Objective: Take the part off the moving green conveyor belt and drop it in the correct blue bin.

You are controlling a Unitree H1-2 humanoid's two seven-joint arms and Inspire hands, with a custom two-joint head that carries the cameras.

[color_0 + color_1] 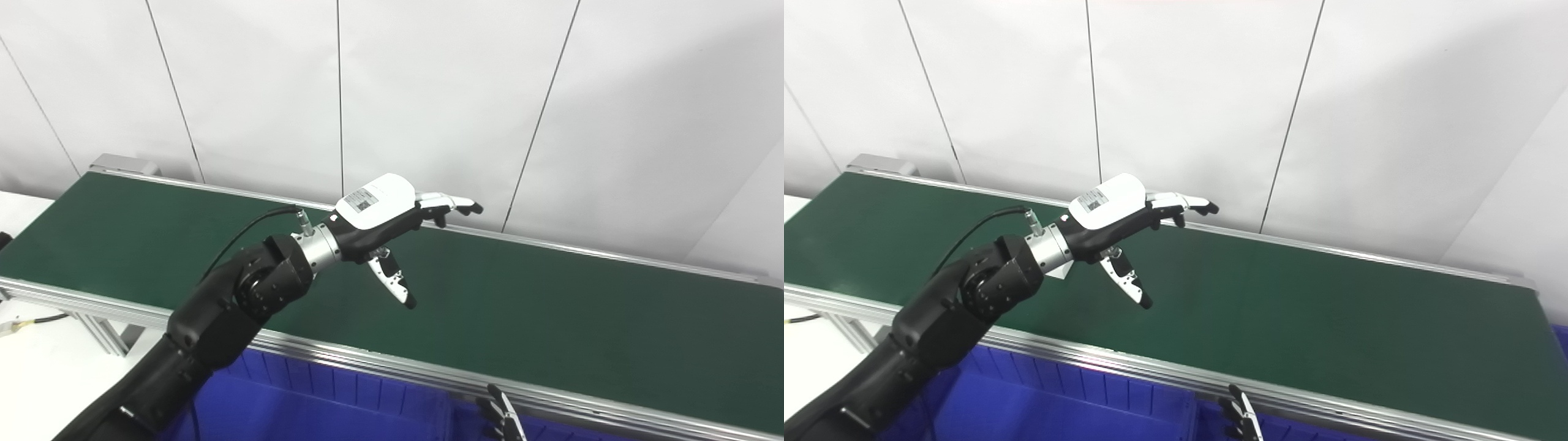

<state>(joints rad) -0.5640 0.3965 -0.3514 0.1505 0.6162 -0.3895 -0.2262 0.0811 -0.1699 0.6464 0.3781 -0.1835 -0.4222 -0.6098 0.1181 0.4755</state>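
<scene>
The green conveyor belt (551,306) runs from left to right across the view. My left hand (392,226) is stretched out above the middle of the belt, palm down, with its fingers straight and its thumb hanging apart; it is open and holds nothing. In the right eye view a small white shape (1061,274) peeks out on the belt under the left wrist; I cannot tell what it is. Only the fingertips of my right hand (502,416) show at the bottom edge, in front of the belt's near rail.
A blue bin (318,398) stands below the belt's near aluminium rail (367,355), and the edge of a second blue bin (551,429) shows to its right. A white panelled wall stands behind the belt. A white table (37,361) lies at the lower left.
</scene>
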